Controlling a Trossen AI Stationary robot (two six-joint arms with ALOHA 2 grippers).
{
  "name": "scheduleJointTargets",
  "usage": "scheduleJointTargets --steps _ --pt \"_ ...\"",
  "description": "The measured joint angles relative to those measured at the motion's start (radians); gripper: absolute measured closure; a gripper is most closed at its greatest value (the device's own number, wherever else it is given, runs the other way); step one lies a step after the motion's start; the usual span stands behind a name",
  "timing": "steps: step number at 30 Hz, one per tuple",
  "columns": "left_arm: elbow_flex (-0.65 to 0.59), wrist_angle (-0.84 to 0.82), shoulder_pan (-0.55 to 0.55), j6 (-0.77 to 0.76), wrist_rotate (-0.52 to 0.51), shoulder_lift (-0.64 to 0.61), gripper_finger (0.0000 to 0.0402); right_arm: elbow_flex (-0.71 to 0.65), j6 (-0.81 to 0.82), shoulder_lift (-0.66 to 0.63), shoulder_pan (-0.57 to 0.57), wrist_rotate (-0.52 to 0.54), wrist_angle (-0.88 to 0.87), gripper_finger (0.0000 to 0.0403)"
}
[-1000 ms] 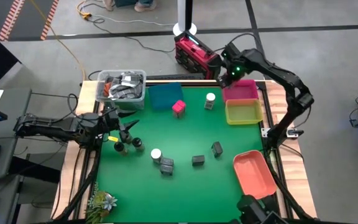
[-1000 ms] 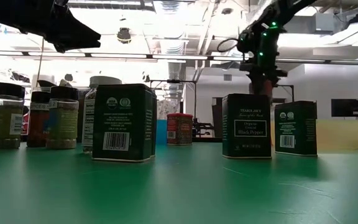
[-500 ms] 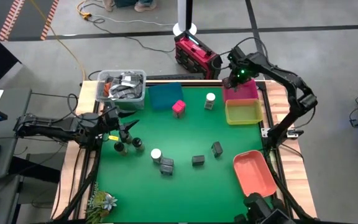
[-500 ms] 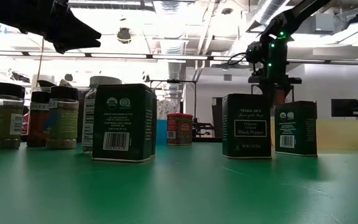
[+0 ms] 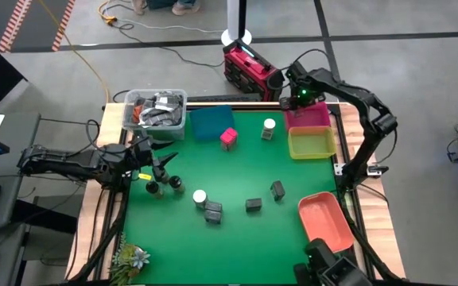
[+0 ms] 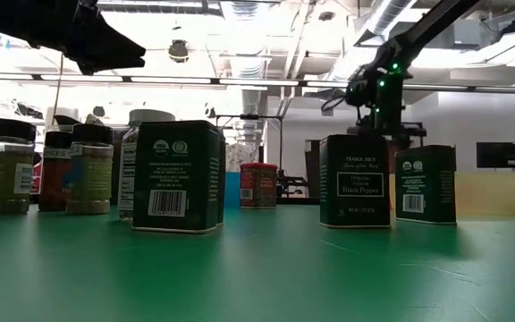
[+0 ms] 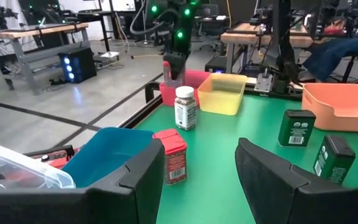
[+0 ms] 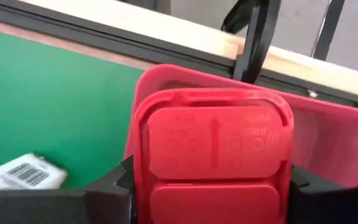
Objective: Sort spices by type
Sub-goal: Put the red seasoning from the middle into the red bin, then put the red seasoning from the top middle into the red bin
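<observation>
My right gripper (image 5: 297,95) is at the table's far right, over the pink tray (image 5: 312,119), shut on a magenta-pink box (image 8: 213,149). My left gripper (image 7: 197,180) hovers open near the table's left edge, by the dark-lidded jars (image 5: 157,187). A second pink box (image 5: 228,137) and a white-capped jar (image 5: 269,129) stand in the far middle. Another white-capped jar (image 5: 199,197) and four dark tins (image 5: 253,205) stand on the near middle of the green mat. My right gripper pinches the pink box by two opposite side walls just below its flip lid (image 8: 213,124), one finger (image 8: 114,186) on each side. The fingers come from above, pointing down. The box stands upright over the pink tray's far-left corner (image 7: 166,93); I cannot tell whether its bottom touches the tray.
A teal tray (image 5: 211,123) and a clear tub of clutter (image 5: 156,111) sit at the far left. A yellow tray (image 5: 312,143) lies just nearer than the pink one, and a salmon tray (image 5: 326,222) is at the near right. Bare mat shows in the middle.
My right gripper, still shut on the pink box, swung a little toward the table's right over the pink tray and then came back toward the left. The left arm and the spices on the mat kept still.
</observation>
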Motion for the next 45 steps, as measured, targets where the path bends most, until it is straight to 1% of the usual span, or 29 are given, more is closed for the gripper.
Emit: scheduleJointTargets --steps 5,11,12,17,20,23,29,33,37,40,42,45 --pt "0.000 0.000 0.000 0.025 -0.001 0.000 0.0214 0.000 0.008 0.053 -0.001 0.000 0.001 0.0182" --pt "0.000 0.000 0.000 0.048 -0.015 0.000 0.0214 0.000 -0.016 0.075 0.012 0.000 0.032 0.0179" --pt "0.000 0.000 0.000 0.048 -0.017 0.000 0.0214 0.000 -0.017 0.075 0.017 0.001 0.036 0.0169" --pt "0.000 0.000 0.000 0.047 -0.017 0.000 0.0214 0.000 -0.019 0.073 0.031 0.002 0.042 0.0074" --pt "0.000 0.000 0.000 0.047 -0.017 0.000 0.0214 0.000 -0.019 0.073 0.031 0.002 0.037 0.0048" --pt "0.000 0.000 0.000 0.045 -0.017 0.000 0.0214 0.000 -0.019 0.073 0.031 0.002 0.024 0.0046" --pt "0.000 0.024 0.000 0.053 -0.017 0.000 0.0214 0.000 -0.038 0.049 0.024 0.003 -0.002 0.0063" --pt "0.000 0.040 0.000 0.059 -0.016 0.000 0.0214 0.017 -0.044 -0.012 0.016 0.003 -0.035 0.0071" --pt "0.000 0.040 0.000 0.059 -0.016 0.000 0.0214 0.043 -0.046 -0.111 0.039 0.007 -0.050 0.0072" --pt "0.000 0.040 0.000 0.060 -0.016 0.000 0.0214 0.049 -0.076 -0.183 0.109 0.008 -0.025 0.0072" --pt "0.000 0.040 0.000 0.060 -0.016 0.000 0.0214 0.050 -0.097 -0.213 0.185 0.008 0.011 0.0072" --pt "0.000 0.047 0.000 0.060 -0.016 0.000 0.0214 0.050 -0.157 -0.221 0.319 0.008 0.098 0.0072"
